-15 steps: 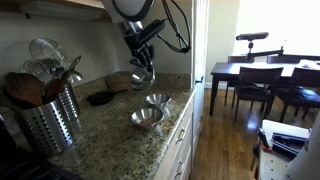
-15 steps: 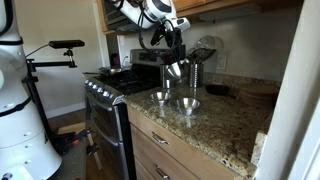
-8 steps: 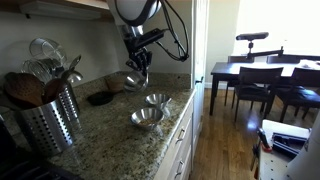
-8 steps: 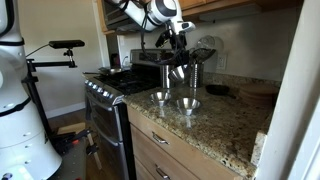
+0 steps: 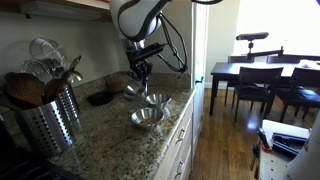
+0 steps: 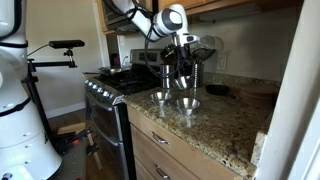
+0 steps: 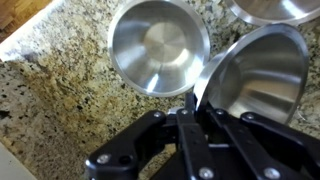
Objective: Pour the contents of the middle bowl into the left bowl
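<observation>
My gripper (image 7: 193, 102) is shut on the rim of the middle bowl (image 7: 255, 72), a small shiny steel bowl held tilted above the granite counter. In both exterior views the gripper (image 5: 138, 76) (image 6: 180, 68) hangs over the counter with that bowl (image 5: 134, 89) (image 6: 173, 82) under it. Just left of the held bowl in the wrist view, the left bowl (image 7: 158, 45) sits upright on the counter, and it looks like the wider, nearer bowl (image 5: 146, 117) in an exterior view. I see nothing inside either bowl.
Another small steel bowl (image 7: 275, 8) (image 5: 158, 99) stands beside them. A steel utensil holder (image 5: 48, 118) and a dark dish (image 5: 100, 98) are on the counter (image 5: 110, 140) by the wall. A stove (image 6: 105, 95) adjoins the counter.
The gripper, still holding the bowl, has come down and shifted toward the wall side of the counter. The two bowls on the counter have not moved.
</observation>
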Robot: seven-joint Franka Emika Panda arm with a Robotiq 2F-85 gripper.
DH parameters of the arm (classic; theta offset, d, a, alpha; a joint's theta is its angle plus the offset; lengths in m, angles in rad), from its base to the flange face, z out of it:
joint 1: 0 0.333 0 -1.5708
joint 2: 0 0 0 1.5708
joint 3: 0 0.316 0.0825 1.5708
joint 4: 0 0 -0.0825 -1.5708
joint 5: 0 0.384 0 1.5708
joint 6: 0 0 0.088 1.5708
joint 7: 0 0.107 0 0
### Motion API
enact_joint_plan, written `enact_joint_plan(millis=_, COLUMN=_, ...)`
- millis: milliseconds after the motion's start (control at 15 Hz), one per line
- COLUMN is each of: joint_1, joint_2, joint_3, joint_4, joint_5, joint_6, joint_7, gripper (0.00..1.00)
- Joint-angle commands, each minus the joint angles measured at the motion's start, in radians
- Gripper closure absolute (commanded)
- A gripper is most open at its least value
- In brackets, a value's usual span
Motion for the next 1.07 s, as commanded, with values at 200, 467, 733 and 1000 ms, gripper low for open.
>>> enact_joint_plan(millis=200, joint_1=-0.008, joint_2=0.054, joint_3=-0.024, joint_4=0.019, joint_5=0.058, joint_6=0.063, joint_7=-0.028, gripper=0.92)
enact_joint_plan(millis=467, joint_1=-0.009, joint_2=0.095, joint_3=-0.03, joint_4=0.055, joint_5=0.087, joint_6=0.073, joint_7=-0.043, gripper=0.92)
enact_joint_plan(millis=733, joint_1=-0.006, joint_2=0.137, joint_3=-0.03, joint_4=0.103, joint_5=0.119, joint_6=0.067, joint_7=-0.06, gripper=0.92)
enact_joint_plan(millis=1000, joint_1=-0.002, joint_2=0.178, joint_3=-0.028, joint_4=0.151, joint_5=0.141, joint_6=0.06, joint_7=-0.081, gripper=0.92)
